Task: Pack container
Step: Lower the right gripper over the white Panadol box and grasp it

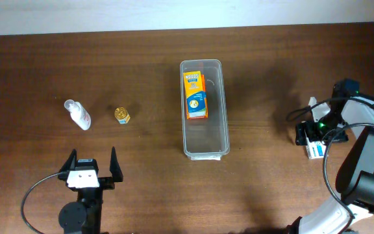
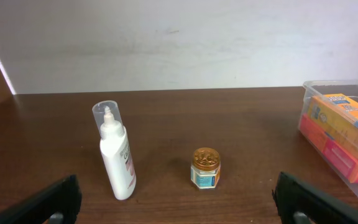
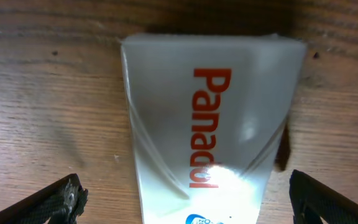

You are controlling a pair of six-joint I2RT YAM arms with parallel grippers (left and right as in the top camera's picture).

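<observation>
The clear plastic container (image 1: 204,110) stands mid-table with an orange box (image 1: 196,95) lying in its far half; both also show at the right edge of the left wrist view (image 2: 328,90). A white Panadol box (image 3: 207,124) lies flat on the table directly under my right gripper (image 3: 185,202), which is open with a finger on each side of it, not touching. Overhead, the right gripper (image 1: 312,135) is at the far right. My left gripper (image 1: 89,170) is open and empty near the front left.
A white bottle with a clear cap (image 1: 78,114) (image 2: 117,152) stands left of a small gold-lidded jar (image 1: 122,116) (image 2: 205,168), both ahead of the left gripper. Black cables loop around the right arm (image 1: 362,169).
</observation>
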